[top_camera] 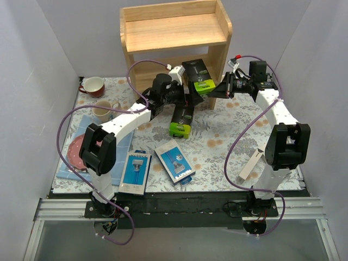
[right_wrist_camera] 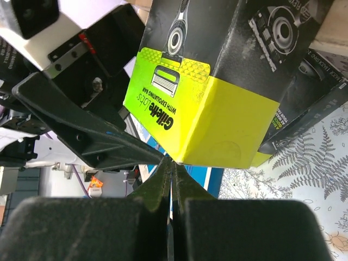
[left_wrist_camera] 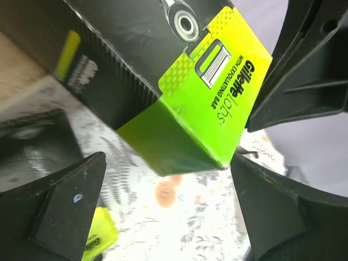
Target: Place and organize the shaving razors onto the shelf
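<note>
The wooden shelf [top_camera: 174,32] stands at the back. One black razor box with a lime-green end [top_camera: 198,76] is tilted in front of the lower tier. My left gripper [top_camera: 187,91] is open, its fingers [left_wrist_camera: 76,190] wide apart below that box [left_wrist_camera: 190,109] and not touching it. My right gripper [top_camera: 216,91] is shut, its tips [right_wrist_camera: 171,160] touching the lower corner of the lime end [right_wrist_camera: 217,109]. A second black and lime box [top_camera: 182,117] lies on the table. Two blue packs [top_camera: 136,171] [top_camera: 175,163] lie at the front. A slim white box [top_camera: 251,163] lies by the right arm.
A floral cloth [top_camera: 228,130] covers the table. A red mug [top_camera: 93,86] and a beige mug [top_camera: 103,109] stand at the back left. A pink plate [top_camera: 76,147] lies on a blue mat [top_camera: 111,144] at the left. White walls close in both sides.
</note>
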`<action>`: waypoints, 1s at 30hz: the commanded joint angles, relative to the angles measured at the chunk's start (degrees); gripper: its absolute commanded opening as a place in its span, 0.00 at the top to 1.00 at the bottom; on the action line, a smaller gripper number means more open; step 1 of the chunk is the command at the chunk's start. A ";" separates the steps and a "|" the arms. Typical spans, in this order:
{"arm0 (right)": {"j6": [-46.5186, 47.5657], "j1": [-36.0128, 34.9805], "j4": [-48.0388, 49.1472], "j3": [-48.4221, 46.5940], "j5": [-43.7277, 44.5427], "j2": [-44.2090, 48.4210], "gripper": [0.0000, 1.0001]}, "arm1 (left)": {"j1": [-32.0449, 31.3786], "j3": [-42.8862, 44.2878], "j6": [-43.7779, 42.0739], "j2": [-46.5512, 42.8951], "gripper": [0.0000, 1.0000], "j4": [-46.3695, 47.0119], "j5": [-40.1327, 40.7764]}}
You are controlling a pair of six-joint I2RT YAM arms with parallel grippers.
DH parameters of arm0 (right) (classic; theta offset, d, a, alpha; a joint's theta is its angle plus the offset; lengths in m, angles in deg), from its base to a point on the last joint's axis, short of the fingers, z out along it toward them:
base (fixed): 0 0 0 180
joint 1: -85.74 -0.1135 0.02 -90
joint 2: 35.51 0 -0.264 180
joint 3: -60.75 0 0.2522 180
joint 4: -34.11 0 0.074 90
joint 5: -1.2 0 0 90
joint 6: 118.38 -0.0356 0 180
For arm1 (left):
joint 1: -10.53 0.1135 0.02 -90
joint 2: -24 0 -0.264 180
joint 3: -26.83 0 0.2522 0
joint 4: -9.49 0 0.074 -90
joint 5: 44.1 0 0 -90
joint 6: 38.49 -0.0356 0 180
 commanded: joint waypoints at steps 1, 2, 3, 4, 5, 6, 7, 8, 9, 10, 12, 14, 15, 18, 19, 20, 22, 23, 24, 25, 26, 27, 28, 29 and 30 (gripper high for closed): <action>-1.72 0.74 4.44 -1.34 -1.46 0.43 0.99 | 0.01 -1.17 -10.62 -8.53 0.02 -2.34 6.81; -1.72 0.82 4.44 -1.25 -1.37 0.44 0.99 | 0.01 -1.96 -12.29 -9.15 0.02 -3.04 7.52; -1.63 0.91 4.26 -1.16 -1.29 0.52 0.99 | -0.08 -2.14 -15.79 -9.51 0.02 -3.65 8.31; -1.46 1.00 4.18 -1.16 -1.11 0.61 0.99 | -0.08 -2.49 -17.39 -10.21 0.10 -4.70 9.54; -1.28 1.09 4.09 -1.25 -1.02 0.44 0.99 | 0.09 -2.93 -18.80 -10.47 0.16 -4.63 10.07; -0.93 1.09 3.65 -1.34 -0.85 0.52 0.99 | 0.01 -3.02 -21.86 -10.65 0.24 -4.63 10.51; -0.75 1.09 3.39 -1.43 -0.67 0.35 0.99 | -0.08 -3.37 -22.50 -10.83 0.33 -3.93 10.87; -0.67 1.09 3.30 -1.51 -0.58 0.35 0.99 | 0.00 -3.64 -22.59 -10.66 0.58 -3.58 12.61; -0.49 1.09 3.30 -1.60 -0.49 0.26 0.99 | 0.01 -3.81 -22.42 -10.39 0.72 -2.70 13.32; -0.40 1.09 3.03 -1.78 -0.41 0.09 0.99 | 0.01 -3.90 -22.59 -10.22 0.85 -2.17 13.94; 0.04 1.09 2.77 -2.48 -0.14 0.00 0.99 | -0.26 -3.90 -22.86 -9.08 1.00 -0.07 17.62; 0.13 1.09 2.50 -2.83 0.03 -0.09 0.99 | -0.43 -3.29 -23.47 -7.94 1.00 1.95 22.87; 0.13 1.09 2.68 -2.75 0.03 -0.09 0.99 | -0.43 -2.33 -24.00 -6.45 1.00 3.27 24.39; -0.49 1.17 3.56 -1.61 0.12 0.17 0.99 | -0.43 -0.75 -24.79 -3.29 1.00 6.34 29.04; -0.84 1.09 3.82 -1.25 0.12 0.35 0.99 | -0.52 -0.30 -24.79 -2.57 1.00 7.23 29.85; -1.10 1.09 4.34 -0.82 0.03 0.52 0.99 | -0.70 0.31 -25.14 -1.78 1.00 7.85 30.72; -1.37 1.09 4.61 0.07 0.12 0.70 0.99 | -1.05 2.50 -25.84 1.02 1.00 9.25 33.01; -1.80 1.09 4.96 0.33 0.12 0.79 0.99 | -1.22 3.47 -26.63 2.17 1.00 9.61 33.54; -1.89 1.09 5.23 0.51 0.30 0.70 0.99 | -1.31 4.35 -26.64 3.14 1.00 10.13 33.89; -2.07 1.09 5.23 0.51 0.38 0.61 0.99 | -1.40 6.10 -26.64 4.89 1.00 10.14 34.07; -2.33 1.17 5.49 0.33 0.47 0.44 0.99 | -1.57 6.90 -26.72 5.60 1.00 10.14 34.25; -2.51 1.09 5.75 0.24 0.39 0.44 0.99 | -1.66 7.60 -26.81 6.22 1.00 10.31 34.16; -2.60 1.09 5.84 -0.28 0.65 0.17 0.99 | -1.84 8.39 -26.81 6.83 1.00 10.31 34.25; -3.12 1.09 5.93 -0.46 0.74 0.00 0.99 | -2.19 9.45 -26.90 7.62 1.00 10.49 34.25; -3.39 1.09 6.37 -0.63 0.74 -0.18 0.99 | -2.37 9.98 -27.08 8.06 1.00 10.49 34.33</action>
